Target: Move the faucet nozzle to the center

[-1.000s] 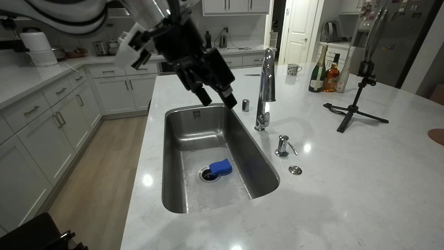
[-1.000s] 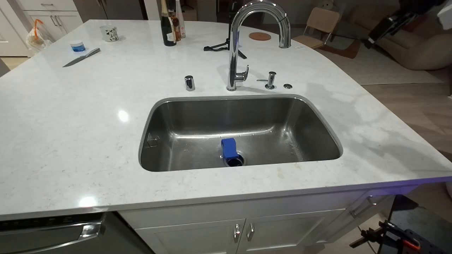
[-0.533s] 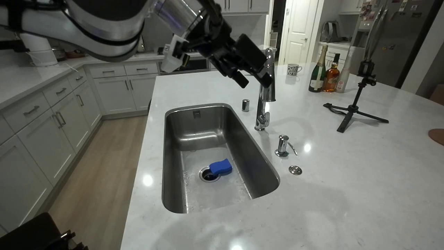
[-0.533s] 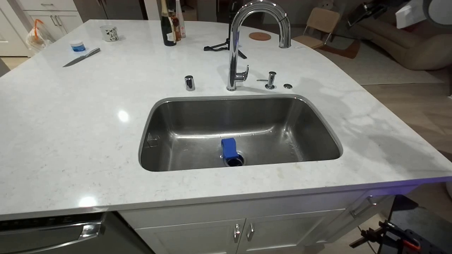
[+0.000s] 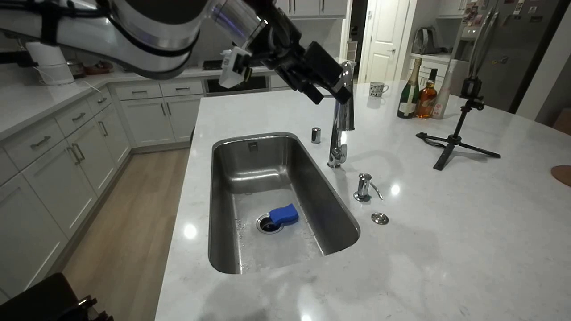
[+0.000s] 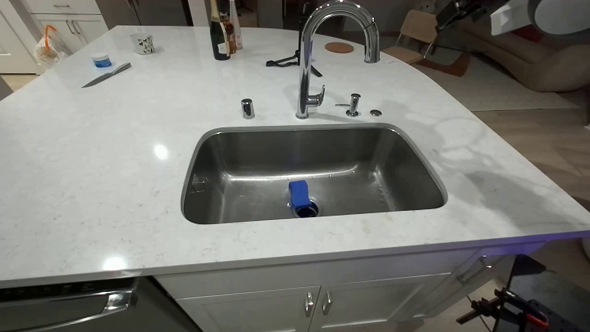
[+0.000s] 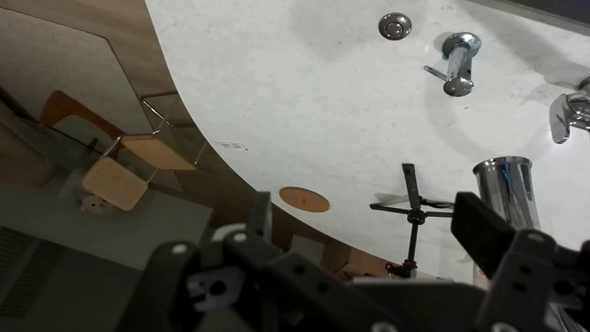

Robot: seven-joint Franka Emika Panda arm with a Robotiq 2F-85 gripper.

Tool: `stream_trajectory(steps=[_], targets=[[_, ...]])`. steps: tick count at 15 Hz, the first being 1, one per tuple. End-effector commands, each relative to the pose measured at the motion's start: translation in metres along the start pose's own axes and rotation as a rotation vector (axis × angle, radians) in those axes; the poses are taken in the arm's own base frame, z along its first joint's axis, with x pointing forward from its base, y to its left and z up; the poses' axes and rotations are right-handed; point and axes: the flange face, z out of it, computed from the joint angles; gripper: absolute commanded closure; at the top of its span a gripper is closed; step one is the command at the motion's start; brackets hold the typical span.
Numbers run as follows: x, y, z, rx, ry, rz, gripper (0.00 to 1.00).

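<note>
Much room between jaws; faucet nozzle (image 6: 371,46) outside sink edge (image 6: 299,127).

In an exterior view: mug (image 6: 144,44) near far-left corner of the surface (image 6: 101,184); blue-and-white tub (image 6: 102,61) and knife (image 6: 107,75) near left edge; three bottles (image 6: 231,36) upright toward far edge; flat brown disc (image 6: 339,47) near the curved right edge, tan chair (image 6: 419,26) beyond it.
</note>
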Motion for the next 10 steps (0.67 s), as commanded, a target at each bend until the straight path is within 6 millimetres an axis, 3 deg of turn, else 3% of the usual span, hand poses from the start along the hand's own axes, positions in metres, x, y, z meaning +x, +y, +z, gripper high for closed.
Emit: stream_trajectory(steps=[1, 10], targets=[[0.006, -0.005, 0.002, -0.007, 0.024, 0.043, 0.0], [0.051, -0.069, 0.056, -0.13, 0.187, 0.13, 0.0]])
